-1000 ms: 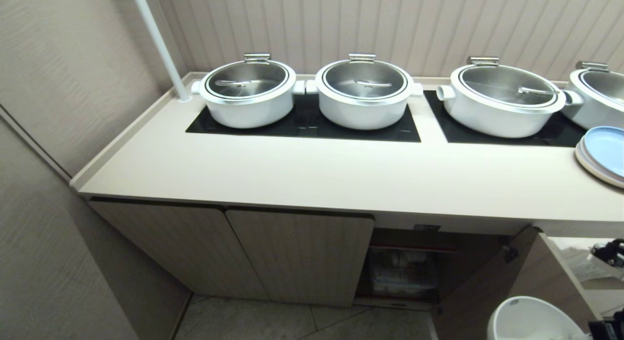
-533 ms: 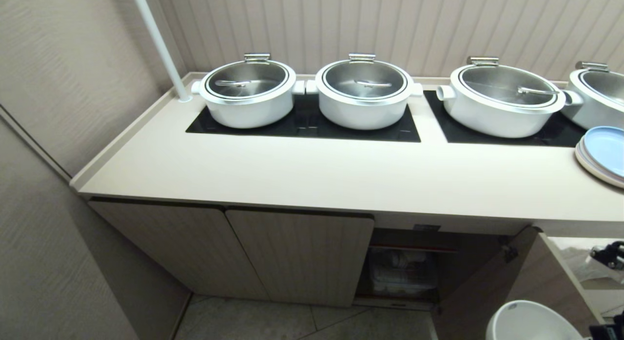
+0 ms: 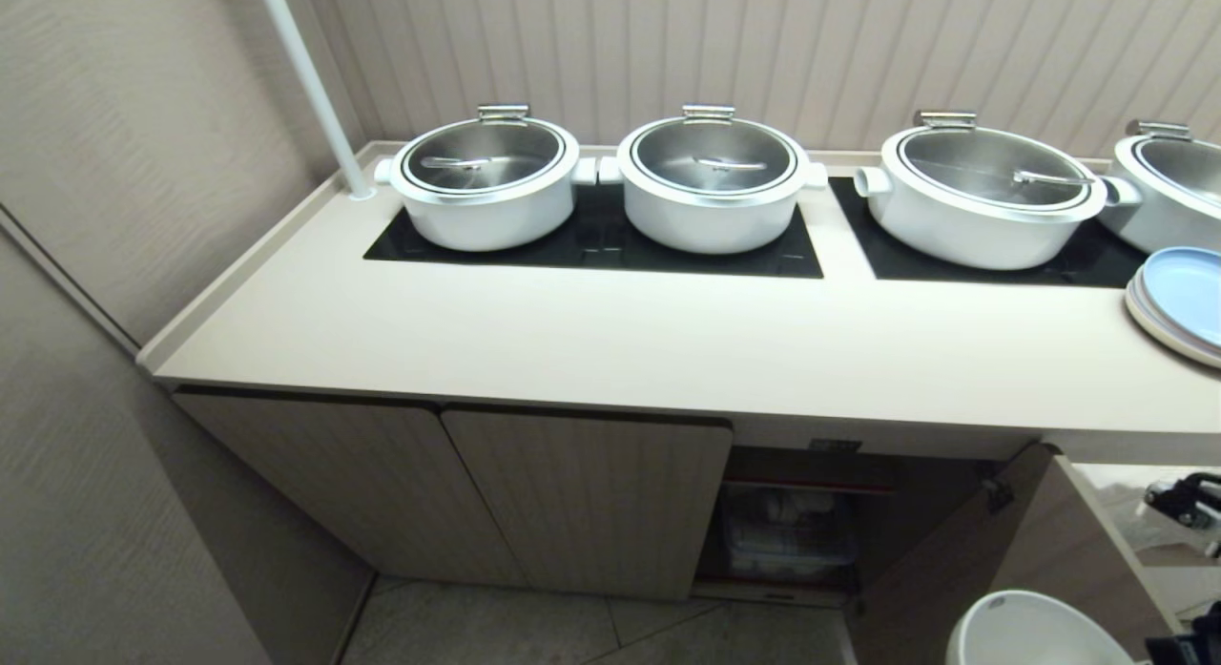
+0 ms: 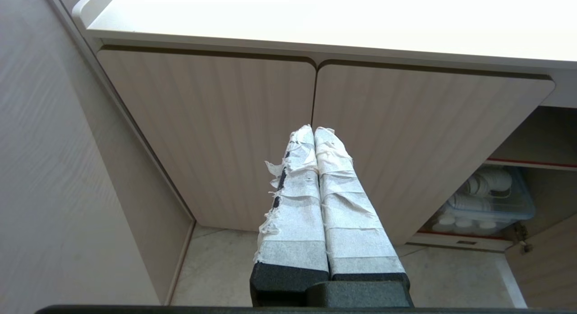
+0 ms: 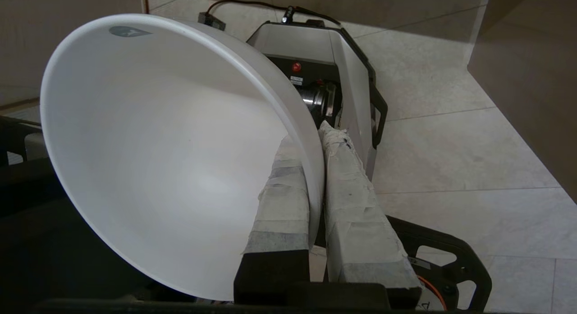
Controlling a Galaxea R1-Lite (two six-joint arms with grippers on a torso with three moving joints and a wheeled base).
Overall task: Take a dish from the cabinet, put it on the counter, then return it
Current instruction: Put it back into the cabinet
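Note:
The dish [image 5: 157, 147], a plain white bowl, is pinched by its rim in my right gripper [image 5: 313, 136], one taped finger inside the bowl and one outside. In the head view the dish [image 3: 1035, 632] hangs low at the bottom right, in front of the cabinet's open door [image 3: 963, 560] and well below the counter [image 3: 668, 341]. The cabinet [image 3: 587, 498] has its two left doors shut and its right compartment [image 3: 792, 522] open. My left gripper [image 4: 314, 130] is shut on nothing and points at the shut doors.
Several white lidded pots [image 3: 711, 183] stand on black cooktop panels along the back of the counter. Pale blue plates [image 3: 1183, 298] sit at its right edge, a white pole [image 3: 315, 93] at its back left. A clear bin of dishes [image 4: 487, 201] fills the open compartment.
The dish has edged slightly down and to the left in the head view. Everything else stands as before.

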